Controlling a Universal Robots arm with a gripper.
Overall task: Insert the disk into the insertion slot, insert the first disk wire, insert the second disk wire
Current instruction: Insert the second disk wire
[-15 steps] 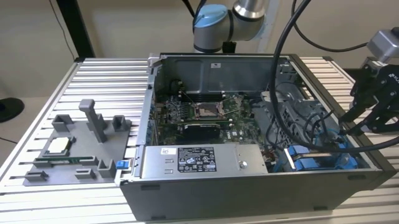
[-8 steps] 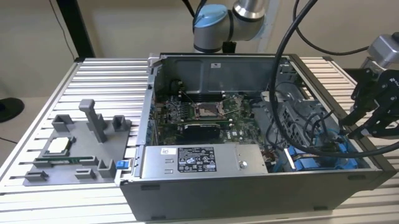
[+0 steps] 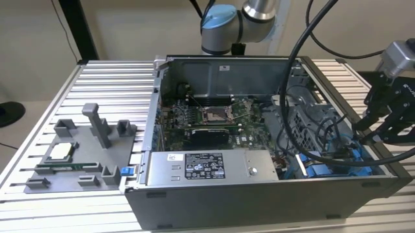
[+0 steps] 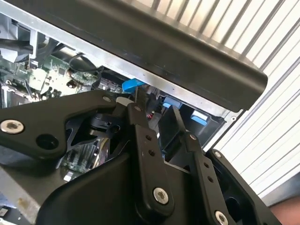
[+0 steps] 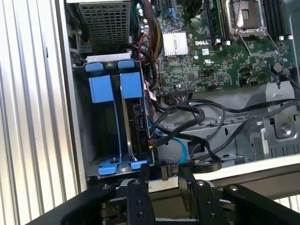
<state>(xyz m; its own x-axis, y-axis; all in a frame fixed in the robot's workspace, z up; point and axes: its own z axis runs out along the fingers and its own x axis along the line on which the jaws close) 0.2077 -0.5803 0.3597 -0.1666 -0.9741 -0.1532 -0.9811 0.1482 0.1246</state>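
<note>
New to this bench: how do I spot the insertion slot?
Start at the open computer case on the slatted table. In its corner at the exterior view's lower right, beside the perforated cage, sits the insertion slot, marked out by bright blue rails and tabs.

we see the gripper point(image 5: 164, 173) in matt black all over. the insertion slot point(image 5: 105, 136) is plain grey metal with bright blue rails and tabs. the disk point(image 5: 135, 117) shows a dark edge and a bright blue carrier. the perforated cage point(image 5: 105, 18) is grey, patterned with fine dotted holes. the motherboard point(image 5: 211, 65) is dark green, and its heatsink point(image 5: 176, 44) is silver with thin parallel stripes. the cables point(image 5: 197, 115) are black, and one thin cable point(image 5: 181, 149) is light blue. in the exterior view the table point(image 3: 110, 77) is silver with ribbed lines, the metal box point(image 3: 204, 167) is grey with a black-and-white sticker, and the joint cap point(image 3: 217, 19) is pale blue.
</note>
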